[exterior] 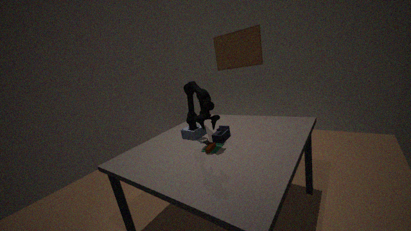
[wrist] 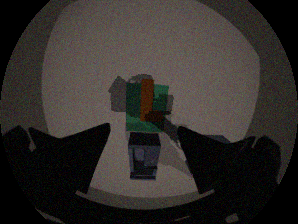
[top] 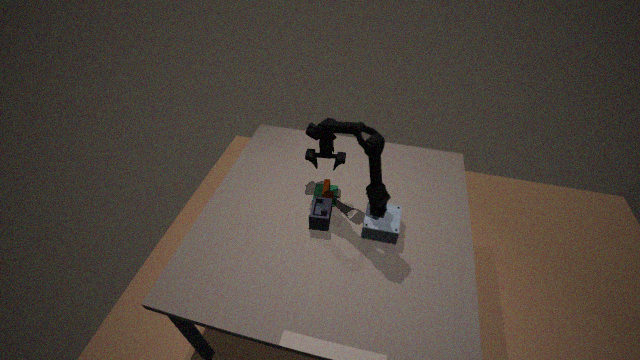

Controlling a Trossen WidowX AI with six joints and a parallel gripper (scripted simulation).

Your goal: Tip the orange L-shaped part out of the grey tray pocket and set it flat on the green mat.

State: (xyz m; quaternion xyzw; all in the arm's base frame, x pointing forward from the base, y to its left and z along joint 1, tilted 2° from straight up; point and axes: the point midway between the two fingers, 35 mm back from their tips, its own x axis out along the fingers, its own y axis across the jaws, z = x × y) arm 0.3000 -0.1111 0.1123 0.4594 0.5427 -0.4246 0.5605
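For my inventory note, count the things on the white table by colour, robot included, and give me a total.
Orange: 1, L-shaped part
Green: 1, flat mat
Grey: 1, pocketed tray
Black: 1, robot arm with open pincer
Total: 4
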